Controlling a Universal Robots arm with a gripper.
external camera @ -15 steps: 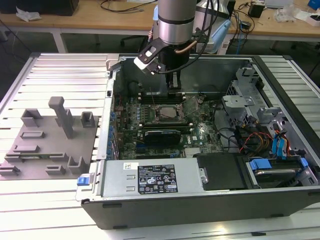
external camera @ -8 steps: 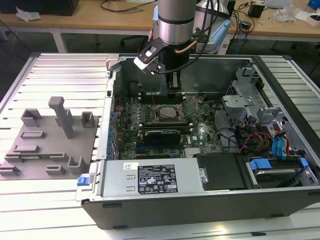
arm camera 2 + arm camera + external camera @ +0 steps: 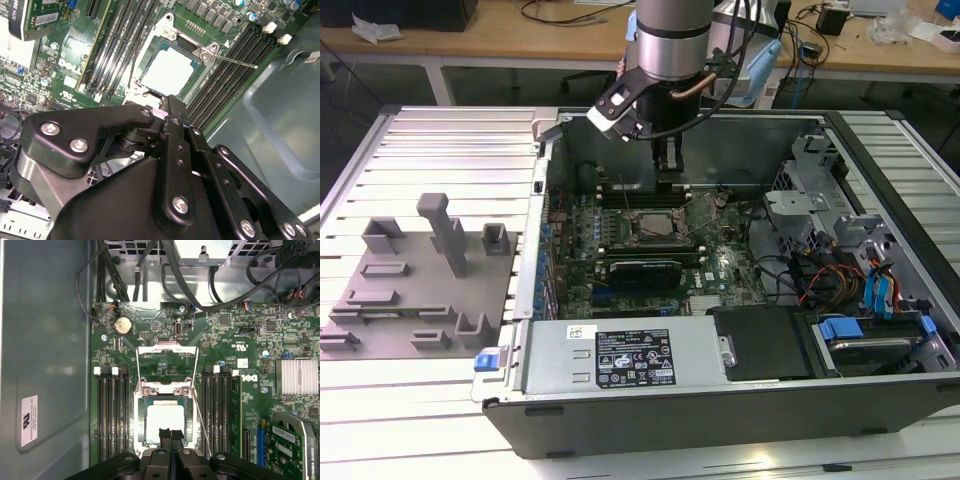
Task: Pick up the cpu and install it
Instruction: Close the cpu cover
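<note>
**Exterior view.** A robot arm reaches down into an open computer case (image 3: 720,425) that lies on a slatted metal table (image 3: 440,420); the gripper (image 3: 667,178) hangs over the motherboard (image 3: 725,265), close to the processor socket (image 3: 655,228); a set of grey plastic blocks (image 3: 420,290) stands on the table outside the case, at the exterior view's left, well apart from the arm; a silver power supply (image 3: 630,360) lies along the near side of the case.

**First wrist view.** The cpu (image 3: 162,417) lies flat inside the socket, its pale metal top facing up and its edges square with the socket walls; the hinged load plate (image 3: 167,346) stands swung open, away from the chip; rows of memory slots (image 3: 112,415) flank the socket on both sides; a coin cell (image 3: 123,325) and a finned heat sink (image 3: 298,376) sit farther off on the board.

**Tool state.** The two fingertips (image 3: 164,435) are pressed together with nothing between them; they overlap one edge of the cpu in the picture; they do not touch it.

**Second wrist view.** The black finger linkage crosses the foreground; beyond it the cpu (image 3: 169,70) shows seated in the socket; the thin retention lever (image 3: 234,60) reaches out from the socket corner over the memory slots.
</note>
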